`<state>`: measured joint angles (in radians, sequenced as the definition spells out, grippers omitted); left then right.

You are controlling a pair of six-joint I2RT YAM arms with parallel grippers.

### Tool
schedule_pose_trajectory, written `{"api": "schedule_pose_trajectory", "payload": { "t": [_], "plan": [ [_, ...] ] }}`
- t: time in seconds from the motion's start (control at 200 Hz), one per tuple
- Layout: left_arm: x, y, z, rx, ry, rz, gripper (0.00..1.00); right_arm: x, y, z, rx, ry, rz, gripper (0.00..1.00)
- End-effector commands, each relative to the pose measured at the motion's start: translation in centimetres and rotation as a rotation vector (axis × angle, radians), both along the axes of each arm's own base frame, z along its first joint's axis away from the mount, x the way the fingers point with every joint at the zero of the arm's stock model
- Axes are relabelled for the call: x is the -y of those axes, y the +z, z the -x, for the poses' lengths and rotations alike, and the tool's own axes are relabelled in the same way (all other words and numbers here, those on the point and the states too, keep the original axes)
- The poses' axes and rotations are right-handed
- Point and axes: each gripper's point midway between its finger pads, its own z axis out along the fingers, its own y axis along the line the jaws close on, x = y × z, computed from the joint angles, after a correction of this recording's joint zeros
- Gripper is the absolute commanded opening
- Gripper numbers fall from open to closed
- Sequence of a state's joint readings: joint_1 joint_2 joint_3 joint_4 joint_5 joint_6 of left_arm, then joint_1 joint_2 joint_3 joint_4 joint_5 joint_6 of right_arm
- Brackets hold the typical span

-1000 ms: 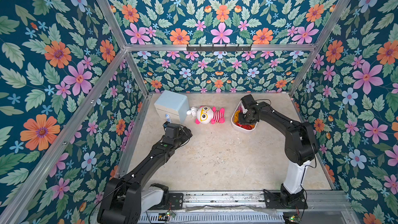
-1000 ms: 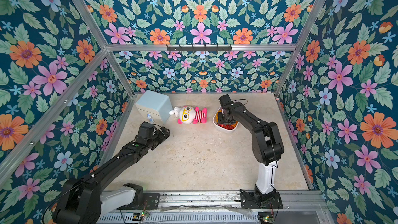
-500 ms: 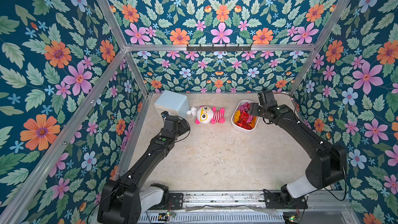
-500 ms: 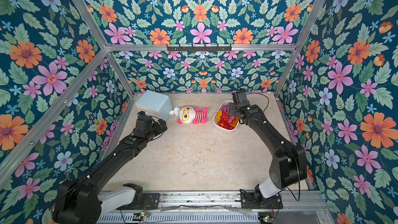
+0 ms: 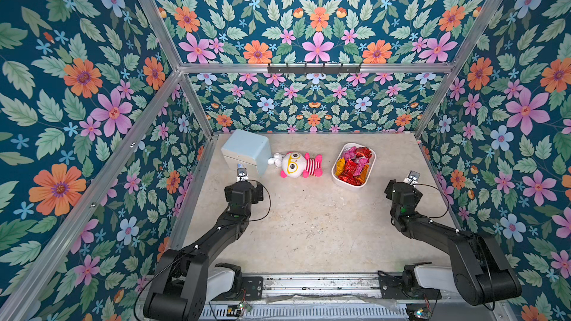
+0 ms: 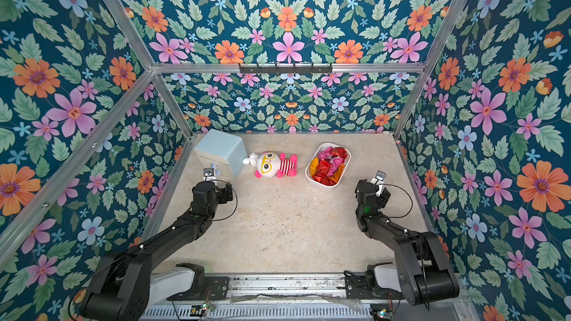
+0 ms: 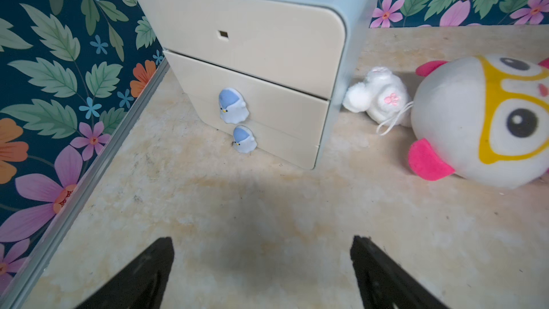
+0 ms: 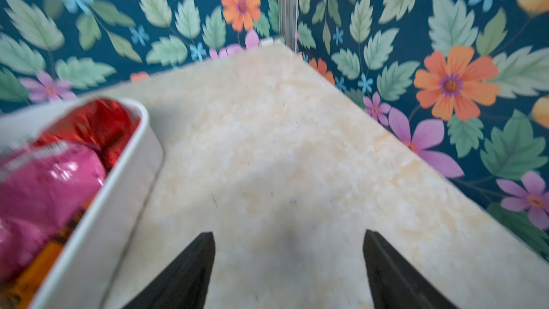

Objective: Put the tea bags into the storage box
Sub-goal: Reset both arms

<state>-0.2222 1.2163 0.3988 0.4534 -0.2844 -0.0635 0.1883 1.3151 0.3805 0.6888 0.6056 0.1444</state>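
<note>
The storage box [image 5: 337,177] is a white tub at the back right of the table, seen in both top views [image 6: 311,177]. Red, pink and orange tea bags [image 5: 352,166] [image 6: 327,166] fill it. My right gripper [image 5: 412,178] [image 6: 379,178] hangs to the right of the box and nearer the front. It stands open and empty [image 8: 288,234] over bare table, with the box wall [image 8: 118,203] and the tea bags [image 8: 44,185] beside it. My left gripper [image 5: 242,176] [image 6: 209,176] is open and empty [image 7: 263,240] in front of the drawer cabinet.
A pale blue drawer cabinet [image 5: 247,149] [image 7: 252,40] stands at the back left. A pink-and-white plush doll [image 5: 298,165] [image 7: 460,120] lies between it and the box. Flowered walls close the table on three sides.
My right arm has drawn back from over the storage box to its near right side, and its jaws have opened wider. The left arm has barely shifted.
</note>
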Motion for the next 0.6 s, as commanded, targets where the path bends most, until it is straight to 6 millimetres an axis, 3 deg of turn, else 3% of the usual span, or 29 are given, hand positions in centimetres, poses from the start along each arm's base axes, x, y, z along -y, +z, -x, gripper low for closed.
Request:
{"api": "schedule_pose_trajectory", "payload": {
  "t": [0.0, 0.215, 0.285, 0.385, 0.44, 0.515, 0.595],
  "plan": [
    [0.3, 2.5, -1.8, 0.159, -0.039, 0.005, 0.99, -0.6, 3.6, -2.0, 0.108, 0.038, 0.036, 0.84],
    [0.1, 0.7, -2.9, 0.202, -0.036, 0.013, 0.99, -1.1, 1.7, -0.7, 0.066, 0.097, 0.039, 0.85],
    [0.6, -0.3, -3.3, 0.144, -0.065, 0.02, 0.99, -1.2, 1.1, -0.2, 0.098, 0.126, 0.071, 0.85],
    [1.2, -0.4, -3.6, 0.131, -0.115, 0.033, 0.99, -0.5, 1.2, 0.3, 0.171, 0.109, 0.115, 0.85],
    [1.1, -0.5, -3.6, 0.128, -0.121, 0.046, 0.99, 0.1, 0.3, 0.1, 0.133, 0.09, 0.081, 0.85],
    [0.6, -0.5, -3.7, 0.13, -0.112, 0.064, 0.99, 0.9, 0.7, 0.4, 0.188, 0.116, 0.03, 0.84],
    [-0.5, -0.7, -4.0, 0.118, -0.051, 0.076, 0.99, 1.5, 0.4, 1.0, 0.216, 0.157, -0.042, 0.94]
  ]
}}
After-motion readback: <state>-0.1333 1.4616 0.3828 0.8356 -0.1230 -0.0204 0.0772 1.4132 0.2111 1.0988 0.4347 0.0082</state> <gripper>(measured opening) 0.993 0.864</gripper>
